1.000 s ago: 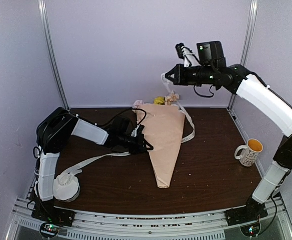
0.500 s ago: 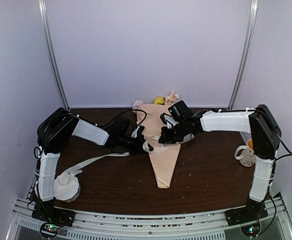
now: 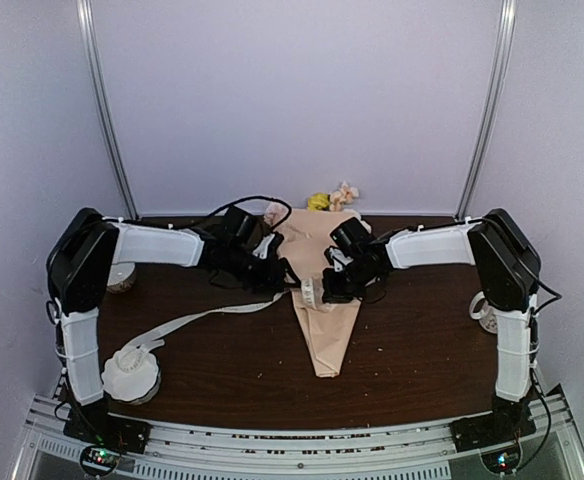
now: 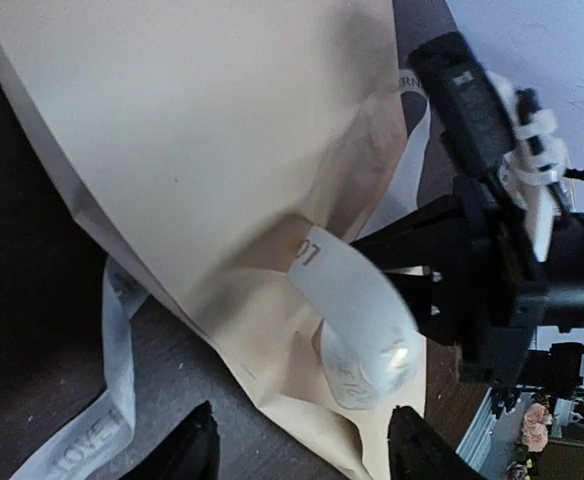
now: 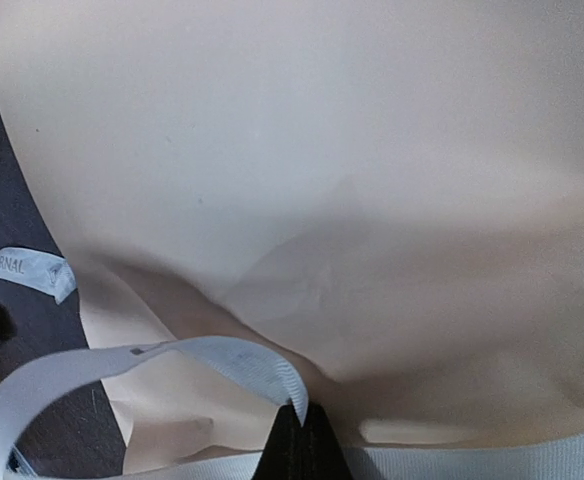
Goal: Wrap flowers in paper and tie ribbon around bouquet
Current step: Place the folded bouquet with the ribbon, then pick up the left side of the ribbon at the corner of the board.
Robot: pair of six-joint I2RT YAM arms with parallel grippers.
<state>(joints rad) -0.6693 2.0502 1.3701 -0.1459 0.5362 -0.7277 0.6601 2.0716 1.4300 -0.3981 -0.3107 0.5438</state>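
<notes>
Pinching the ribbon (image 5: 222, 355) in clenched right gripper (image 5: 294, 442) over the bouquet (image 5: 322, 150), left gripper (image 4: 307, 445) spread apart, seemingly holding nothing.

Top view: even, diffuse light; pale walls (image 3: 292, 100) bright, dark table (image 3: 412, 350) muddy, mild grain.
Left wrist view: bouquet (image 4: 202, 130) bright at top, shaded lower centre; ribbon (image 4: 347, 300) loop smeared, with one glare spot.
Right wrist view: soft throughout; bouquet near-white in upper frame, darker toward bottom.
</notes>
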